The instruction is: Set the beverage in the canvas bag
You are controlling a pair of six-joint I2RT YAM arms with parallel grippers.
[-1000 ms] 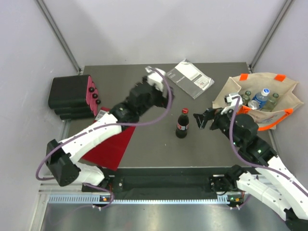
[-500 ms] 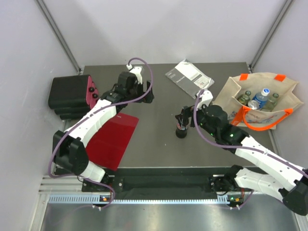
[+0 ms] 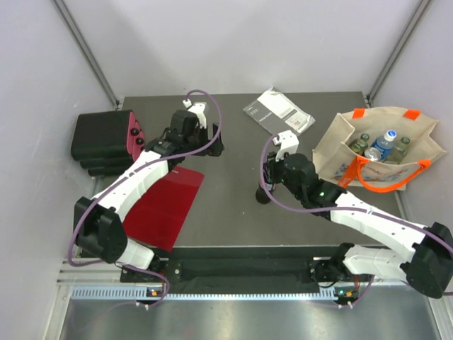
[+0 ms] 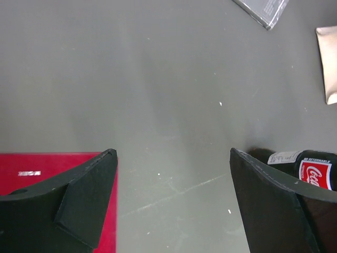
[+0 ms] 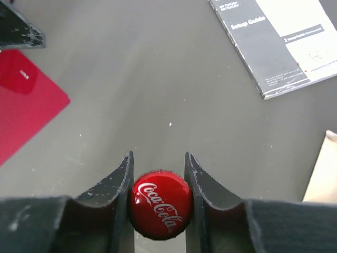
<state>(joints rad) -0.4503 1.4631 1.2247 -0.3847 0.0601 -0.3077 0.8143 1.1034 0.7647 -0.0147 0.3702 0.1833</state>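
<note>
Beverage cap [image 5: 160, 205], round red, clamped by right end effector [image 5: 159, 176], left end effector [image 4: 172, 154] apart

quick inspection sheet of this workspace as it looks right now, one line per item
surface: dark grey table, light specks, no spills seen
job's things: cola bottle upright mid-table; canvas bag at the right, mouth open, other bottles inside
clutter: red sheet, black case, setup guide
grippers: left gripper open over the table; right gripper shut on the cola bottle's cap
cables: purple cables loop along both arms
surroundings: pale walls, metal rail at the near edge
</note>
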